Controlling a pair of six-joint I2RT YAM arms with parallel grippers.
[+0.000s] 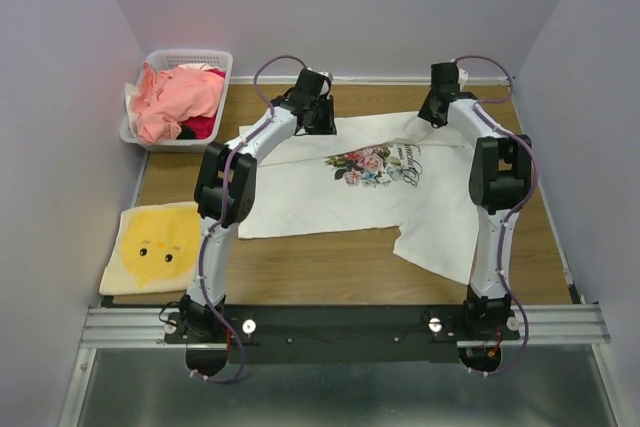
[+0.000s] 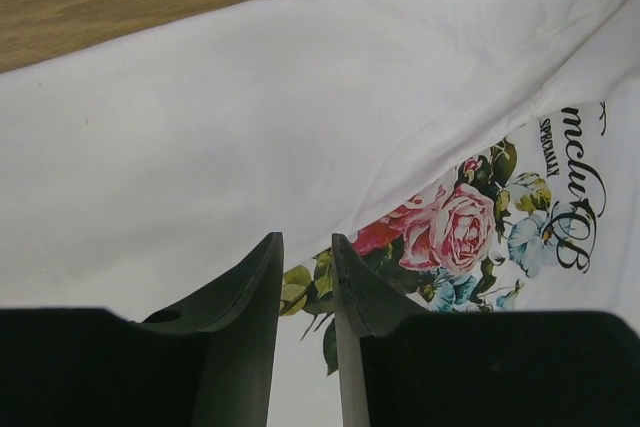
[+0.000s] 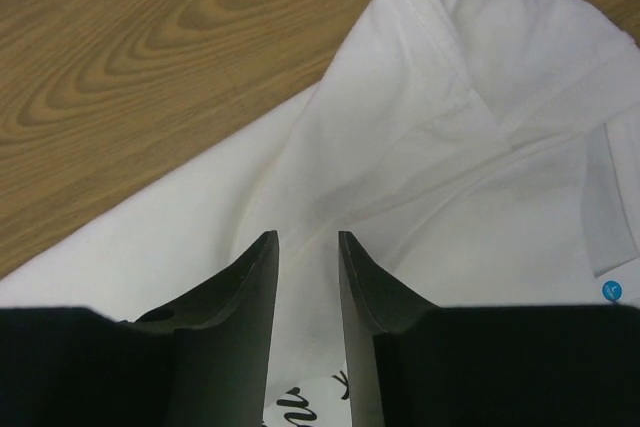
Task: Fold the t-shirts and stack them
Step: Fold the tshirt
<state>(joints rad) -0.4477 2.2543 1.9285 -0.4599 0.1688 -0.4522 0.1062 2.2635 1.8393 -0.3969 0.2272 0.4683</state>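
Judging by how things lie, the job is in its early part: a yellow folded cloth with a chick face, apparently one finished tee, sits at 8 o'clock on the wooden counter. The white cotton t-shirt with the floral print lies spread print-up at the centre, creased and only partly folded.

At 10 o'clock the white plastic lattice basket holds a heap of salmon-pink t-shirts and a red t-shirt, all unfolded.

The left gripper at 11 o'clock and the right gripper at 1 o'clock hang over the white shirt, each with jaws narrowly parted and holding nothing
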